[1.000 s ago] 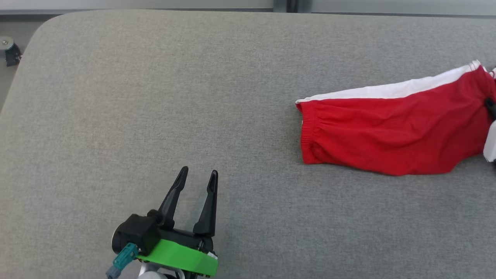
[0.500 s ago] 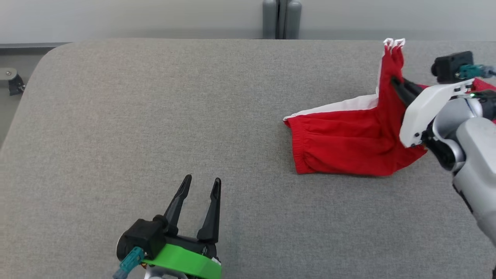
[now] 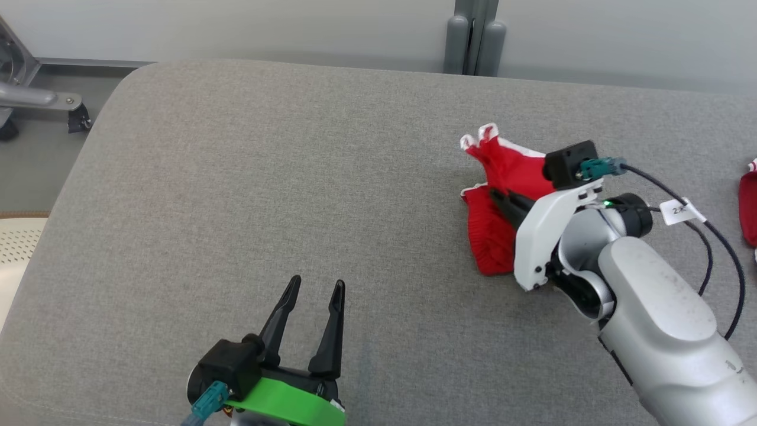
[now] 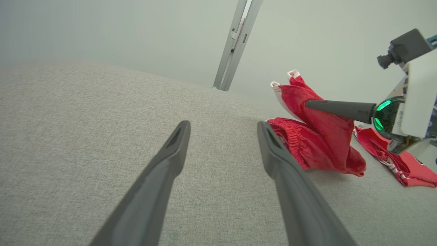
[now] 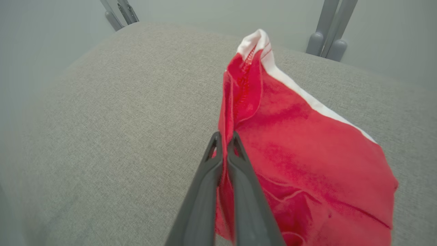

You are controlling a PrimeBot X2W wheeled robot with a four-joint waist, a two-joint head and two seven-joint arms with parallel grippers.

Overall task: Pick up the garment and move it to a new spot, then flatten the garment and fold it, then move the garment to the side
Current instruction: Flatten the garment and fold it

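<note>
The garment (image 3: pixel 494 239) is a pair of red shorts with a white side stripe, bunched on the grey table (image 3: pixel 295 154) right of centre. My right gripper (image 3: pixel 495 195) is shut on a fold of it and holds one white-edged end raised. In the right wrist view the shut fingertips (image 5: pixel 225 136) pinch the red cloth (image 5: pixel 307 153). My left gripper (image 3: pixel 315 286) is open and holds nothing near the front edge, well left of the garment. Between its spread fingers (image 4: pixel 223 124) is bare table, with the garment (image 4: pixel 317 143) beyond to the right.
Another red cloth (image 3: pixel 748 207) lies at the table's right edge, also behind the right gripper (image 4: pixel 392 153). A grey post (image 3: pixel 473 41) stands behind the table. A metal frame (image 3: pixel 35 100) and a cream perforated surface (image 3: pixel 15 242) are off the left side.
The head camera has shifted. My right gripper has lifted one end of the flat-lying garment and carried it left, bunching the cloth. The left gripper stays open in place.
</note>
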